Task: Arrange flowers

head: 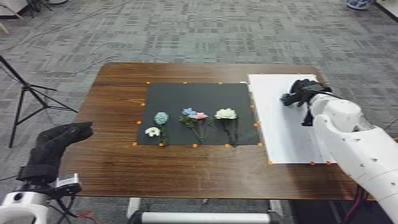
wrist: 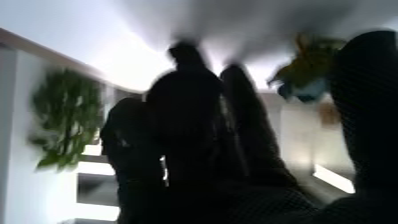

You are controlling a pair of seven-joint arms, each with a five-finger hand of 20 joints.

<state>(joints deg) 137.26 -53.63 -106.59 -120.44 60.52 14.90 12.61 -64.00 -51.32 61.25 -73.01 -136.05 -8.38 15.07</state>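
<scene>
In the head view my right hand (head: 306, 92) is over the upper part of the white sheet (head: 289, 142). My left hand (head: 67, 135) hovers near the table's left side, fingers loosely extended. The black mat (head: 178, 95) holds a pale blue flower (head: 161, 118), a small white flower (head: 153, 131), a blue flower (head: 189, 112), a pink flower (head: 200, 116) and a larger white flower (head: 226, 114). In the right wrist view my right hand (wrist: 191, 110) has curled fingers, thumb apart; a blurred yellow and blue flower-like thing (wrist: 306, 75) appears between them. Green foliage (wrist: 67, 117) is beside the fingers.
Small orange markers line the edges of the mat and the white sheet. Bare brown wood of the table (head: 178, 175) surrounds them. A black tripod (head: 31, 92) stands on the floor beyond the table's left edge.
</scene>
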